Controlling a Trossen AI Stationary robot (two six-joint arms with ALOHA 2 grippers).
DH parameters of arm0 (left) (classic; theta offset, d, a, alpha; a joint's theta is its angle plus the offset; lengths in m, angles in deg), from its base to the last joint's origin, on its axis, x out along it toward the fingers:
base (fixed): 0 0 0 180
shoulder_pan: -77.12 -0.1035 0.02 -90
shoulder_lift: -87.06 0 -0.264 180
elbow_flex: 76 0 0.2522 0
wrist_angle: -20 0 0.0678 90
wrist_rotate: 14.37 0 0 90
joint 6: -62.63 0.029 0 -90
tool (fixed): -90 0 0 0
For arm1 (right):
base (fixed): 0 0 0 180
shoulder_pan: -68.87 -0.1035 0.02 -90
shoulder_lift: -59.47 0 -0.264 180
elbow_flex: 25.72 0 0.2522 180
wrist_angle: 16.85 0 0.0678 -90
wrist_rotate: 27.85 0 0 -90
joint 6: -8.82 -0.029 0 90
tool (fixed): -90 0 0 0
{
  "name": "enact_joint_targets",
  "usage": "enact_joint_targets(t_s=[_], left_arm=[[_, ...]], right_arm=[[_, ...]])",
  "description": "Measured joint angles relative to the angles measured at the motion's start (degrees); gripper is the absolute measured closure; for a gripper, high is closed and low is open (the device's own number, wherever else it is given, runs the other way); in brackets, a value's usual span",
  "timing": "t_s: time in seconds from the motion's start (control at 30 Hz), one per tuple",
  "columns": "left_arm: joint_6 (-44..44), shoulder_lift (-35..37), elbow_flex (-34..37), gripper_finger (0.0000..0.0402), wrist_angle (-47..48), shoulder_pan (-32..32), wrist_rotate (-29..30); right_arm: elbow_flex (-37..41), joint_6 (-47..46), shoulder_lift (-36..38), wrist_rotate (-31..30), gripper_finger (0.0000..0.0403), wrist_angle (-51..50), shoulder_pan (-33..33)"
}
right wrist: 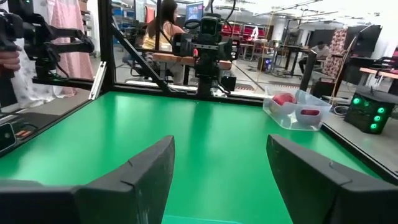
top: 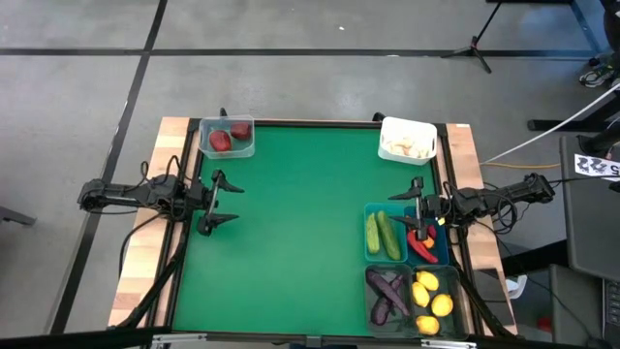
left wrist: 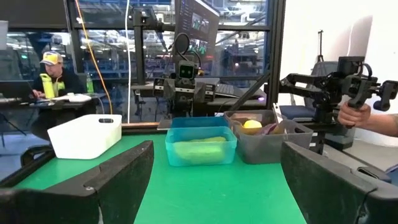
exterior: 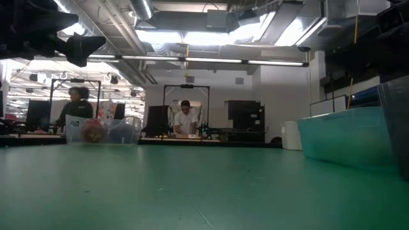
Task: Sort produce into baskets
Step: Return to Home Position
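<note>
Green cucumbers (top: 382, 234) sat binned in a teal translucent basket (top: 380, 206); the left gripper (top: 237, 204) gaped wide and right gripper (top: 398, 211) partway, both empty; judged homing, needing only retraction.

Matt green mat (top: 300, 213); bare wood table edge (top: 129, 291); glossy clear plastic bin (top: 206, 124); white plastic bin (top: 386, 127).

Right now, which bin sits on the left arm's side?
The clear bin with the dark red fruits; the other bins all stand on the opposite side.
</note>
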Motion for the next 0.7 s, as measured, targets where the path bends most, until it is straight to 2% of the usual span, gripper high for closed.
enact_joint_targets(t_s=[0.27, 0.43, 0.57, 0.7], left_arm=[[-1.47, 0.0, 0.0, 0.0057, -0.1, 0.01, 0.23], [0.67, 0.0, 0.0, 0.0057, -0.21, 0.0, 0.26], [3.78, 0.01, 0.0, 0.0057, 0.29, -0.1, 0.28], [5.73, 0.02, 0.0, 0.0057, 0.39, -0.11, 1.05]], right_arm=[[0.0, 1.29, 0.0, -3.01, 0.015, 0.91, 0.0], [0.0, 1.63, 0.02, 7.59, 0.015, 0.1, -0.02], [0.0, -0.75, 0.01, 10.3, 0.015, -1.05, 0.39], [0.0, -1.27, 0.11, 14.36, 0.015, -1.36, 4.6]])
